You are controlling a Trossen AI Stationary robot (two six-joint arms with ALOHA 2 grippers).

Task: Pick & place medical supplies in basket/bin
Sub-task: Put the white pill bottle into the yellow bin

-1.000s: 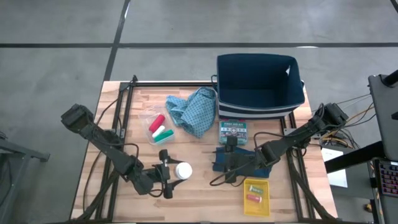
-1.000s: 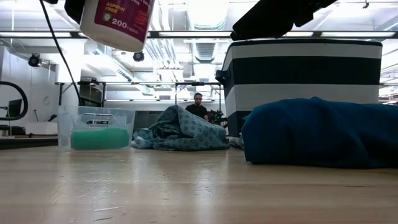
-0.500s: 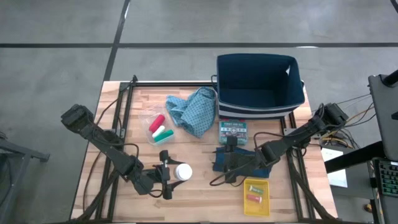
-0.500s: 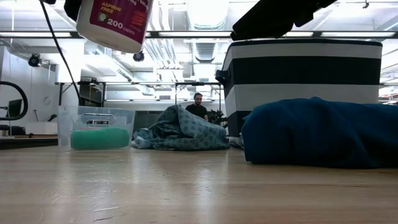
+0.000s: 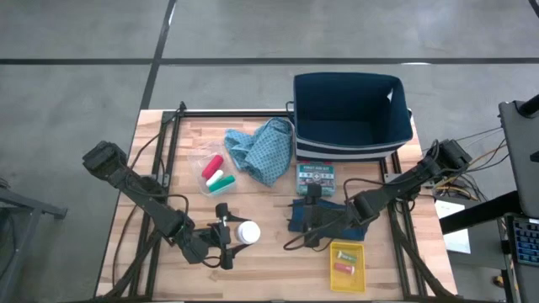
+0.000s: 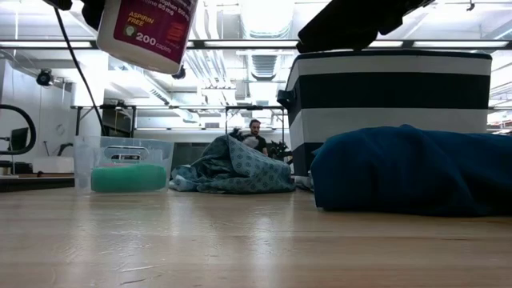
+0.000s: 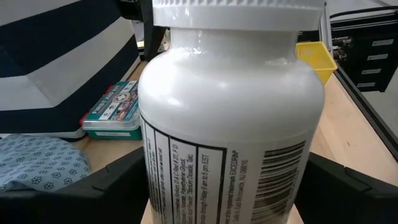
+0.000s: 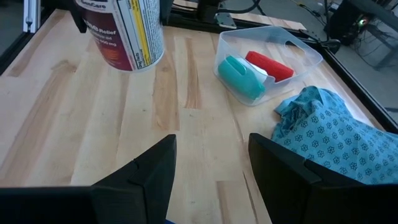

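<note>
On my overhead feed the left gripper (image 5: 227, 246) sits at the near left of the bench (image 5: 269, 265), its fingers clamped around the white pill bottle (image 5: 248, 231), which my level camera shows lifted clear of the wood, hanging at the top of the picture with its maroon label facing me. Through the left wrist camera the bottle (image 7: 230, 118) fills nearly the whole view between the two dark fingers (image 7: 106, 186). The right gripper (image 5: 305, 220) is held over the left part of the dark blue folded cloth (image 5: 354, 225), right of centre; I see its fingers (image 8: 140, 177) spread apart with bare wood between them, holding nothing. Farther back, a clear tray (image 5: 205, 172) holds the red, green and white cylinders (image 5: 216, 174), and just right of it lies the light-blue patterned cloth (image 5: 263, 148), crumpled against the navy bin (image 5: 350, 114) at the far right. A small teal box (image 5: 317, 178) lies just in front of the bin, and a yellow tray (image 5: 348, 265) sits at the near right edge.
</note>
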